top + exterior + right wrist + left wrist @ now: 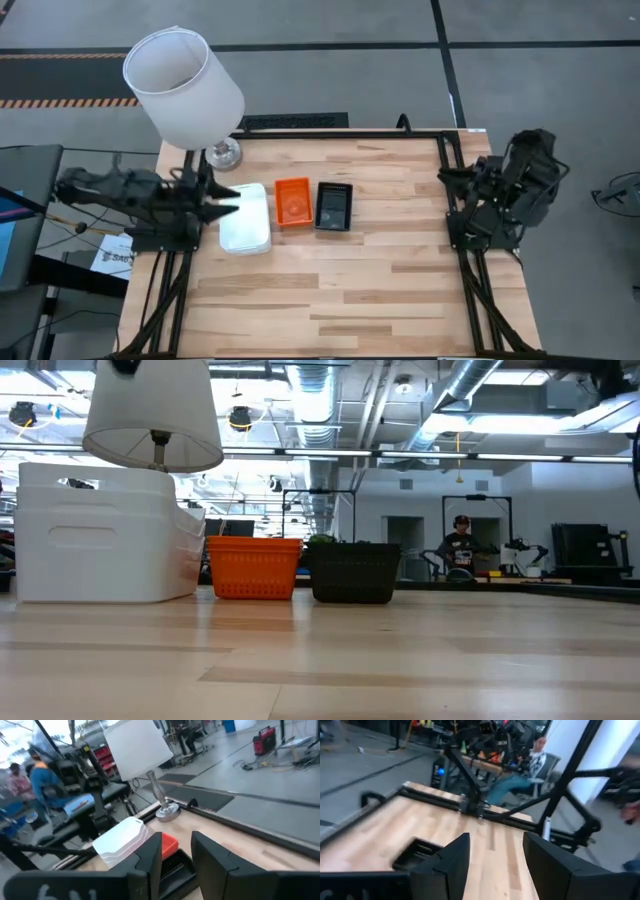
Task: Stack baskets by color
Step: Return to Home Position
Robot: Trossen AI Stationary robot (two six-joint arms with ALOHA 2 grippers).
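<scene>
Hovering by sorted stacks, where a nudge could topple one

Left gripper, fingers apart, hangs at the edge of the white baskets, which stand in a row with the orange baskets and black baskets. A careless swing could knock them. Right gripper, fingers also apart, waits at the table's right edge.

Both arms matte blk, jointed; fingers blk wedges, white lettering at base.

Table: pale wood, satin. White baskets, orange baskets, black baskets: plastic. Lamp base: shiny metal.
</scene>
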